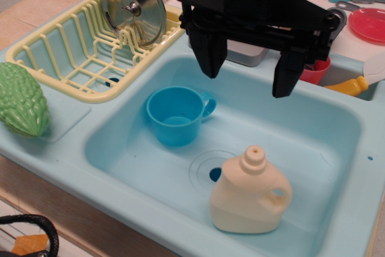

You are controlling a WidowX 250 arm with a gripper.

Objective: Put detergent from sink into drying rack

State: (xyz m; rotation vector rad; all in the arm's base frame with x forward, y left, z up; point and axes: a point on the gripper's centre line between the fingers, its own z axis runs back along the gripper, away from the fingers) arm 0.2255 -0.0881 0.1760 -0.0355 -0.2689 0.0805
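The cream-white detergent jug stands upright in the light-blue sink, at the front right, beside the round drain hole. My black gripper hangs open and empty above the sink's back half, well above and behind the jug. The pale yellow drying rack sits at the left behind the sink and holds a round metal lid on edge.
A blue cup stands in the sink's left part. A green bumpy toy vegetable lies on the counter at far left. Red cups, a yellow-handled utensil and a red plate sit at the back right.
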